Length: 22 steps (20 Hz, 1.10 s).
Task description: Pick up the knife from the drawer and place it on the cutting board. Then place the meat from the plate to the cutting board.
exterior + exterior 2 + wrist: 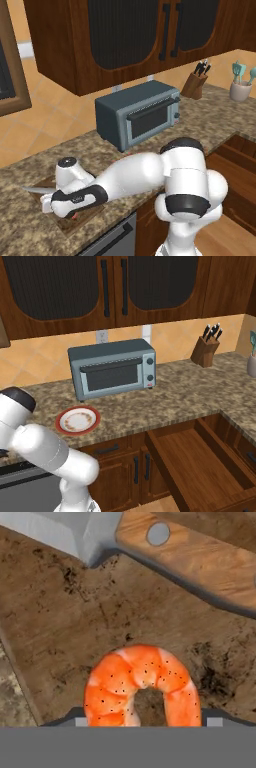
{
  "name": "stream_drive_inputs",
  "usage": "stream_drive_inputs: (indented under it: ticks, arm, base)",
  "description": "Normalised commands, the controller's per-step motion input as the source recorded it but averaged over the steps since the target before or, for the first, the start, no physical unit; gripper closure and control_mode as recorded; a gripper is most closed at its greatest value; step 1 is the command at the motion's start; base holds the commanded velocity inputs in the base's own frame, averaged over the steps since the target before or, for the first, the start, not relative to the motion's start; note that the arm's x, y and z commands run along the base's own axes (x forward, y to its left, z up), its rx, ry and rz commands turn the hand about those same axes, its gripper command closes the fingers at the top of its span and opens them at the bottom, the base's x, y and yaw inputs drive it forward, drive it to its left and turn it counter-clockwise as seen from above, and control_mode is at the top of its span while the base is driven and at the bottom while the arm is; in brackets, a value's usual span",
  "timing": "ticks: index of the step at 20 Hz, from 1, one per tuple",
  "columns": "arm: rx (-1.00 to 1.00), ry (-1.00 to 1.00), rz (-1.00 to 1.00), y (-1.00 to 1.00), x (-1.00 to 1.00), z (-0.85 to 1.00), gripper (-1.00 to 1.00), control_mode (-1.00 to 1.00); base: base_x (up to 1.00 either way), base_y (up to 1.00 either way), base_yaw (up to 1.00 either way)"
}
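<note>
one drawer [200, 466], dark reddish-brown, pulled open, light wood inside. one cutting board [75, 627], dark mottled wood, flat on speckled desk [190, 391]. one plate [77, 420], white, red rim, on desk left of drawer. one knife [165, 547], grey blade, brown riveted handle, lying on board. one meat [142, 687], curled orange-pink, black-flecked, on board beside knife. fingers [142, 722] straddle meat; grip or gap: cannot tell.

A speckled brown stone bench [190, 396] carries a grey toaster oven [112, 374], the plate [77, 420], a knife block [205, 351], a utensil crock [240, 90] and the cutting board [90, 627]
</note>
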Motion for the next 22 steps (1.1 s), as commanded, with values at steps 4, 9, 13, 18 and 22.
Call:
stream_drive_inputs:
  ticks: [4,9,13,18,22]
  arm:
    - [0.0,0.03,-0.11,0.04,0.05,-0.03,-1.0,-1.0]
    - [0.0,0.0,-0.13,-0.36,-0.42,0.01,-1.0,-1.0]
    - [0.0,0.0,-0.13,-0.57,-0.79,0.01,-1.0,-1.0]
    - [0.0,-0.08,-0.11,-0.73,-0.83,0.2,-1.0,-1.0]
    - [0.0,-0.28,-0.03,-0.89,-1.0,0.54,-1.0,-1.0]
  base:
    - [0.0,0.0,0.0]
    - [0.0,0.0,0.0]
    - [0.0,0.0,0.0]
    - [0.0,0.0,0.0]
    - [0.0,0.0,0.0]
